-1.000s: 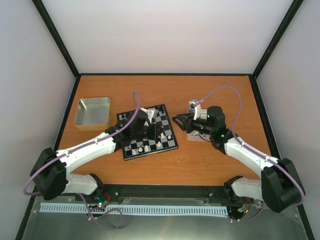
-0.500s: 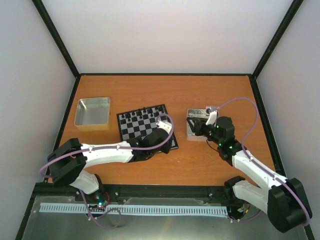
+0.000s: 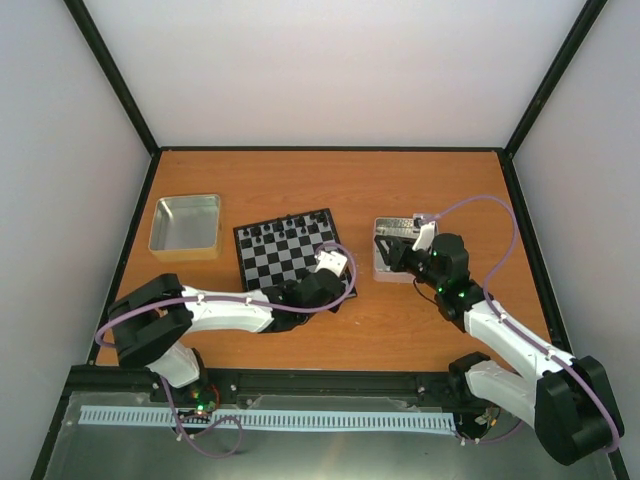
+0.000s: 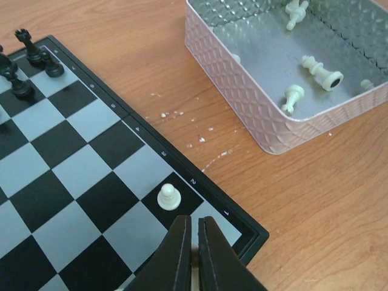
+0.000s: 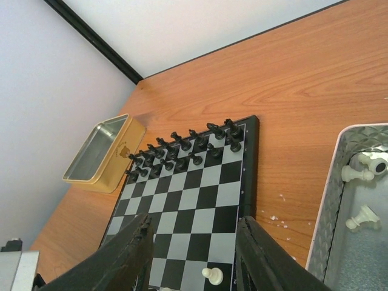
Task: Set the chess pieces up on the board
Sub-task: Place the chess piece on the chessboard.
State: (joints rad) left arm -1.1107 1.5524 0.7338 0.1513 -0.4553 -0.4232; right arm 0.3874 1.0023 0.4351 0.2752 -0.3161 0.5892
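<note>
1. The left jaws are pressed shut, low over the near right corner of the board, just near a white pawn standing on a dark square. A pale sliver shows between the fingers. I cannot tell whether it is a piece. If it is, opening at this slant could drop it on its side or against the pawn.
2. The left arm lies along the board's near edge and hides the near rows. Any pieces standing there could be swept over if the arm pulls back low. The same move could drag the board askew.
3. The right jaws are about half open and hold nothing. They sit at the left side of the right tray.
4. Most of the white pieces that show are in that tray, on their sides, some near the wall. They are tiny and lie flat, so they could squirt out of a pinch. A finger could also catch the wall and shove the tray across the table.
5. The black pieces fill the two far rows. A low reach across the board risks toppling them.
6. Both jaws are working near the board's right edge, so the arms could clash there.
</note>
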